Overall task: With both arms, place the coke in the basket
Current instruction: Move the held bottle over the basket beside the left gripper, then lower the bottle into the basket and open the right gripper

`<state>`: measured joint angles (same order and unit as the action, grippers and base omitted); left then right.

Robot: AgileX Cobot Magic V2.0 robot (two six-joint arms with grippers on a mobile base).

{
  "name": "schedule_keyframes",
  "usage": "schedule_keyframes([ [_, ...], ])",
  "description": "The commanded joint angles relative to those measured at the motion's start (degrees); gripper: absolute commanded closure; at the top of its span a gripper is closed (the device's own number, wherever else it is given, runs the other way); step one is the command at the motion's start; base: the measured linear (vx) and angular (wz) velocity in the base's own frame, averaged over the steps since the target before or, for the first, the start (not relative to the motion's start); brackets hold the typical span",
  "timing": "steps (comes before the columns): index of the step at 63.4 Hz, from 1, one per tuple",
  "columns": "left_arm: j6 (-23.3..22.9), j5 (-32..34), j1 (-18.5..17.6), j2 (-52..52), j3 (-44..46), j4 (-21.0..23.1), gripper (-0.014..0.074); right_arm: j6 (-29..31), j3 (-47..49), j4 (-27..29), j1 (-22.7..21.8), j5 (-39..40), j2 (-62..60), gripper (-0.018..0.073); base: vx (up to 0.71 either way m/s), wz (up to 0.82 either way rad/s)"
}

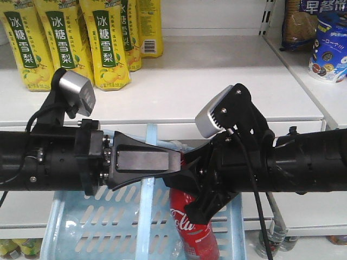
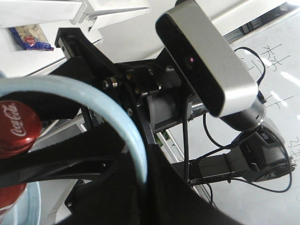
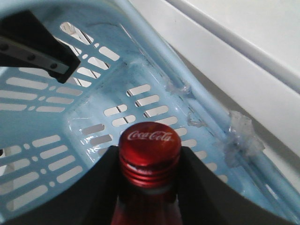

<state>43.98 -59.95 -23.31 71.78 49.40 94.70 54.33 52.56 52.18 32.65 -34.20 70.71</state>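
The coke (image 1: 193, 236), a red-labelled bottle, hangs upright inside the light blue basket (image 1: 70, 219). My right gripper (image 1: 198, 190) comes in from the right and is shut on the bottle's neck. In the right wrist view the red cap (image 3: 149, 143) sits between the black jaws of the right gripper (image 3: 149, 164), with the slotted basket floor (image 3: 42, 122) below. My left gripper (image 1: 165, 162) reaches in from the left and is shut on the basket's swing handle (image 1: 145, 216). The left wrist view shows that handle (image 2: 129, 129) arcing into the left gripper (image 2: 143, 180), with the coke cap (image 2: 16, 129) beside it.
Yellow pear-drink cartons (image 1: 105, 43) stand on the white shelf (image 1: 217, 103) behind the arms. Snack packages (image 1: 328, 49) sit on the shelf to the right. Bottles (image 1: 276, 234) stand low at the right, under the shelf. The two grippers are close together over the basket.
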Motion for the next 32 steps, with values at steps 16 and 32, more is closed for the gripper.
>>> schedule_keyframes([
  [16, 0.4, -1.9, -0.3, -1.5, 1.6, 7.3, 0.0603, 0.3, 1.8, 2.4, 0.0, 3.6, -1.5, -0.0079, 0.0, 0.0],
  [32, 0.4, -1.9, -0.3, -1.5, 1.6, 7.3, 0.0603, -11.5, 1.8, -13.0, 0.0, 2.9, -4.8, 0.0026, 0.0, 0.0],
])
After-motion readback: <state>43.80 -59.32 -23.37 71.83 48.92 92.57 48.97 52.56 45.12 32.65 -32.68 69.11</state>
